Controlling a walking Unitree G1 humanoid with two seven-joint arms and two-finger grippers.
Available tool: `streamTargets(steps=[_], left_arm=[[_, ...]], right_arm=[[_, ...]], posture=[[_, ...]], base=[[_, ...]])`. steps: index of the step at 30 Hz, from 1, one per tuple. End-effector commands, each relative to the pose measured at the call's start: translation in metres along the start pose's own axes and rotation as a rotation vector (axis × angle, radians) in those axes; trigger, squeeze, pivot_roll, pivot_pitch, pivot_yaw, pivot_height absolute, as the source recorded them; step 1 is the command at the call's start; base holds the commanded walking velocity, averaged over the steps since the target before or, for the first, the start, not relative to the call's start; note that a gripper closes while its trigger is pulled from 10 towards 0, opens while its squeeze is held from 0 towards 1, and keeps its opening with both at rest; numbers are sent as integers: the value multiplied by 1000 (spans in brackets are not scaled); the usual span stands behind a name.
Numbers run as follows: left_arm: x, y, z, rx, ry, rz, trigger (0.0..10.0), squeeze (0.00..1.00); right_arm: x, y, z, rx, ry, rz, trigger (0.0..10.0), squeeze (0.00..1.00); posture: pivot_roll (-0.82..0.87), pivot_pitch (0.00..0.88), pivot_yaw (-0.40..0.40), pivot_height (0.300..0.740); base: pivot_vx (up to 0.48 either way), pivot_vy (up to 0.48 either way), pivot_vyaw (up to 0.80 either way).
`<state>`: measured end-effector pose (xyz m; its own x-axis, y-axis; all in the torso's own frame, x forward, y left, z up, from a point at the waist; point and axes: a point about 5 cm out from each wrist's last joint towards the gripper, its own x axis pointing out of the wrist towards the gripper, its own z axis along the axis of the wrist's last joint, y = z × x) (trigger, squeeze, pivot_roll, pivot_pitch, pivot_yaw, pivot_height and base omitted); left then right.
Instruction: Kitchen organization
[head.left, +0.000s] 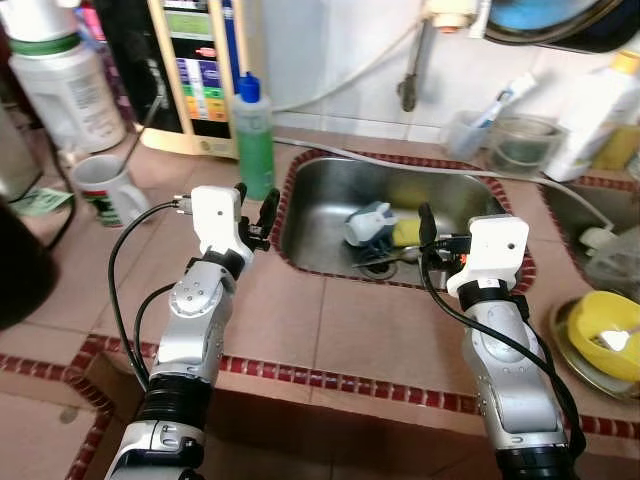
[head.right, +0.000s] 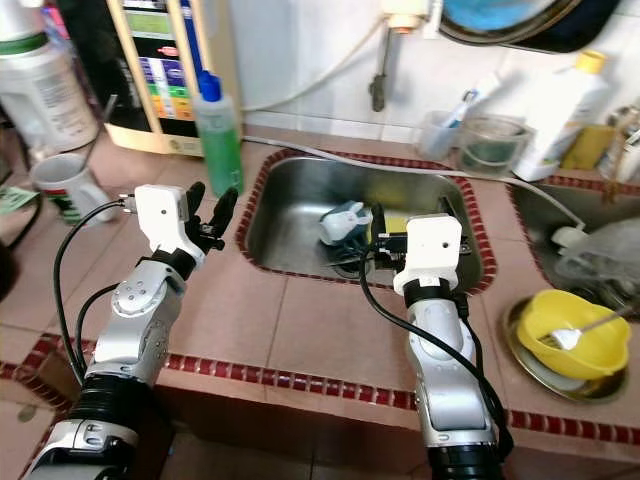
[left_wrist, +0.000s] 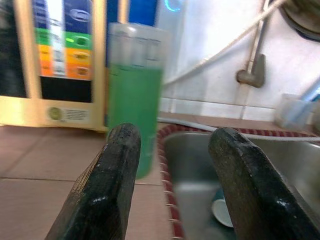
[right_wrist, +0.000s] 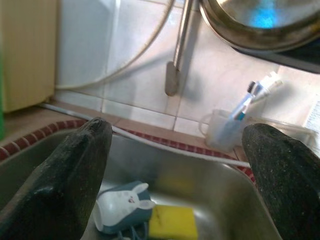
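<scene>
Partly hidden behind the right tool (head.left: 424, 228), sponge (right_wrist: 172, 222) shows.

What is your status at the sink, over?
Left gripper open, near green bottle. Right gripper open above sink. Bunny cup and yellow sponge in basin. Nothing held.

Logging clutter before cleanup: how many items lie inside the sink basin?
3 visible: a blue-white bunny-faced cup, a yellow sponge beside it, and a spoon near the drain. The right arm may hide more.

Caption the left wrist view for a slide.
Open left claw aimed at green bottle beside the steel sink.
</scene>
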<state>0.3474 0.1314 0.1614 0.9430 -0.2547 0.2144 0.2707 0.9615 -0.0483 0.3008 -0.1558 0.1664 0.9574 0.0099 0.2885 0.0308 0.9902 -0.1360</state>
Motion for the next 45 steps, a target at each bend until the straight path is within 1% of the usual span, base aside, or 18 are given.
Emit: streamTargets(steps=[1,3,10,19,26,42,45], left_arm=[[1,-2,4,8,-12,-10,10000,0],[-1,-2,5,14,-14,-19,10000,0],[-2,-2,6,17,-15,-31,10000,0],[-3,-1,8,16,-20,-27,10000,0],[-4,0,11,11,-23,-18,10000,0],[-4,3,13,11,-17,-8,10000,0],[-4,2,14,11,-18,-9,10000,0]], right_arm=[[1,-5,4,1,-23,-16,10000,0],[0,-9,4,0,-24,-21,10000,0],[-4,-9,2,-4,-21,-20,10000,0],[-5,-8,3,2,-24,-15,10000,0],[-5,-8,7,24,-44,-13,10000,0],[-4,-7,22,77,-125,-6,10000,0],[-3,-7,23,79,-127,-7,10000,0]], posture=[[-8,0,-19,740],[-10,0,-15,740],[-11,0,-11,740],[-9,0,-13,740],[-7,0,-17,740],[-5,0,-8,740],[-4,0,-9,740]], base=[[0,0,0],[0,0,0],[0,-72,0],[0,-400,0],[0,-415,0],[0,-415,0],[0,-415,0]])
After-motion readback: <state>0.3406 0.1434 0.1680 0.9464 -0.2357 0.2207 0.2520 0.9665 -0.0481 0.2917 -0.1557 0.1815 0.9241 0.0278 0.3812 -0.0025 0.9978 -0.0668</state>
